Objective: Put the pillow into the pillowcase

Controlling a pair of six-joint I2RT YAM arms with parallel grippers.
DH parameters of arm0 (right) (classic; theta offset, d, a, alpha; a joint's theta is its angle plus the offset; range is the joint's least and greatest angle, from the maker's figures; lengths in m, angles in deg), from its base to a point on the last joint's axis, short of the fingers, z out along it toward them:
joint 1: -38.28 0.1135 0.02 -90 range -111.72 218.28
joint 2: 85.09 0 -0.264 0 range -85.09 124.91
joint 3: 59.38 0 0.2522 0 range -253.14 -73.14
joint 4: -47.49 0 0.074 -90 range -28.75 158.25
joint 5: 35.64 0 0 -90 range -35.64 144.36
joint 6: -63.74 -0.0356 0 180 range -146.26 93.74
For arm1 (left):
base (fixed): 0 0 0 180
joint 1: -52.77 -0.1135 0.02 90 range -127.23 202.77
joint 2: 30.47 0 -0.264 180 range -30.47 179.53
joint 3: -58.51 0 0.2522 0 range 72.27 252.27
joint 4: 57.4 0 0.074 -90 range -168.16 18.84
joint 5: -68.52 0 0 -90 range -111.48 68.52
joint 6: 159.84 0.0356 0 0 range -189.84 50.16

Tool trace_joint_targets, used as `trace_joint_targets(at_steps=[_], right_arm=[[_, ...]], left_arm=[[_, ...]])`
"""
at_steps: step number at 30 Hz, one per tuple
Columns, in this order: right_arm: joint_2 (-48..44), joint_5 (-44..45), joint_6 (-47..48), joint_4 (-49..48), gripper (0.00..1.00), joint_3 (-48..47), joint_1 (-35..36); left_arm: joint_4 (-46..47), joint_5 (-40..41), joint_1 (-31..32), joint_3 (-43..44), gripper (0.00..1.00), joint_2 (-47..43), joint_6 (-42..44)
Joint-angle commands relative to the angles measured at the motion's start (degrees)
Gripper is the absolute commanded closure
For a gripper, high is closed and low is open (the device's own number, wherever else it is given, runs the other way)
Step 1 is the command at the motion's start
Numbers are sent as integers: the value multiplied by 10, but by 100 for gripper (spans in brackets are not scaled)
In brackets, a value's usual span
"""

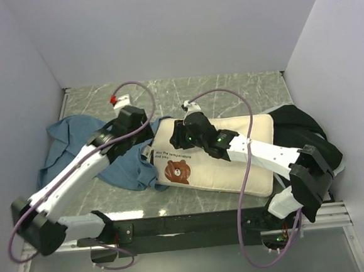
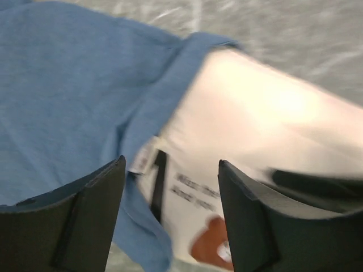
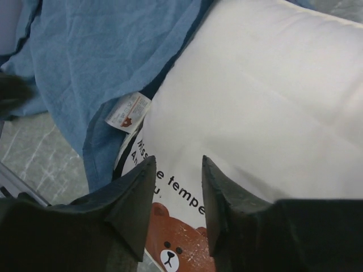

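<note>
**A:** Item one, the pillow?

**B:** Pillow (image 1: 215, 158): cream, with a bear face (image 1: 179, 171) on its near left corner. It lies flat on the table (image 1: 229, 88), almost wholly outside the cover.

**A:** Item two?

**B:** Pillowcase (image 1: 75, 138): blue and rumpled, lying left of the pillow. One hem laps over the pillow's left end, beside its small tag (image 3: 129, 112).

**A:** The tools?

**B:** Left gripper (image 2: 170, 164): above the pillow's left end, jaws wide apart, nothing between them. Right gripper (image 3: 177, 161): over the pillow's printed text, jaws partly apart, also holding nothing.

**A:** Anything else?

**B:** Black cloth (image 1: 301, 126): bunched at the pillow's right end, no part of this job.

**A:** How should the step be done?

**B:** As I judge it, the left gripper should pinch only the upper layer of hem and lift it to open the mouth. The right should take the pillow's left edge and feed one corner in first. Catch both layers and the mouth will shut.
</note>
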Motion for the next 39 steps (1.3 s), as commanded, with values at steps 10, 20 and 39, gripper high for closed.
trace_joint_targets(at_steps=[10, 20, 39], right_arm=[[27, 74, 42, 97, 16, -61, 65], [138, 51, 32, 48, 56, -74, 53], [89, -51, -32, 19, 100, -168, 0]], left_arm=[[2, 40, 1, -27, 45, 179, 49], [32, -41, 1, 13, 99, 165, 41], [90, -165, 73, 62, 99, 76, -38]])
